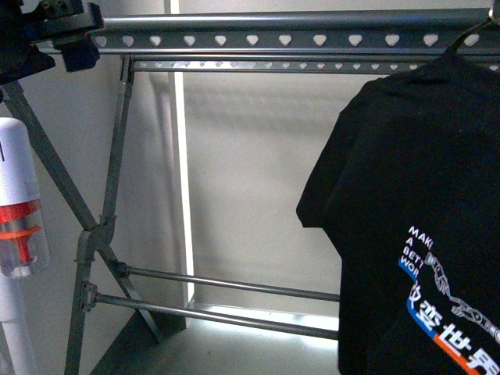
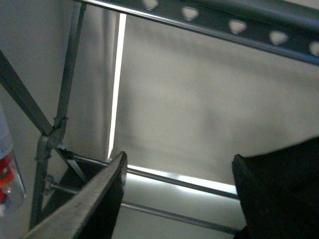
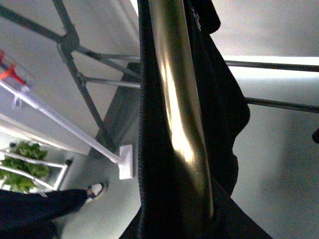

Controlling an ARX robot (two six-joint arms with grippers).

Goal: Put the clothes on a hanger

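The clothes (image 1: 422, 234), a black T-shirt with white print and blue-orange marks, hang at the right, just below the hanger's top rail (image 1: 258, 37). That rail is dark grey with heart-shaped holes. A thin black hook (image 1: 469, 35) shows above the shirt's collar, by the rail. My right gripper (image 3: 172, 214) is shut on the shirt (image 3: 219, 99); black cloth fills the right wrist view around a shiny brass-coloured bar (image 3: 177, 109) and hides the jaws. My left gripper (image 1: 74, 39) is at the rail's left end, open and empty (image 2: 179, 199). Its fingers (image 2: 99, 204) stand wide apart.
The rack's crossed side legs (image 1: 94, 234) and two low crossbars (image 1: 234, 287) stand at the left and below. A white pole appliance with a red-and-clear canister (image 1: 19, 226) is at the far left. A person's shoe (image 3: 94, 189) and a plant shelf (image 3: 25, 169) are on the floor.
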